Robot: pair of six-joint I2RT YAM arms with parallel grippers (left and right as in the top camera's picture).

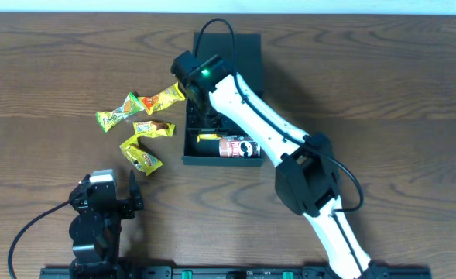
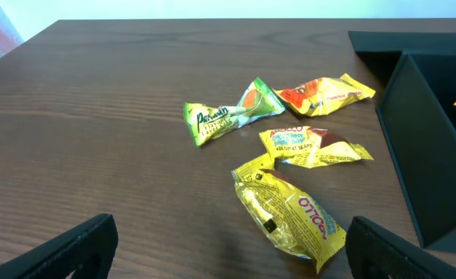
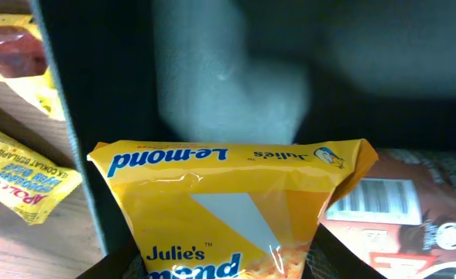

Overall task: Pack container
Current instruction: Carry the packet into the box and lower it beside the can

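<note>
The container is a dark box, open, with its flap lid lying flat behind it. My right gripper is inside it, shut on a yellow Julie's Le-mond packet, which shows in the overhead view beside a red can. The can also shows in the right wrist view. Several snack packets lie left of the box: green, orange, yellow and yellow Apollo. My left gripper is open and empty, raised over the table just short of the Apollo packet.
The container's near wall stands right of the packets in the left wrist view. In the overhead view the left gripper sits near the table's front edge. The right arm crosses over the box.
</note>
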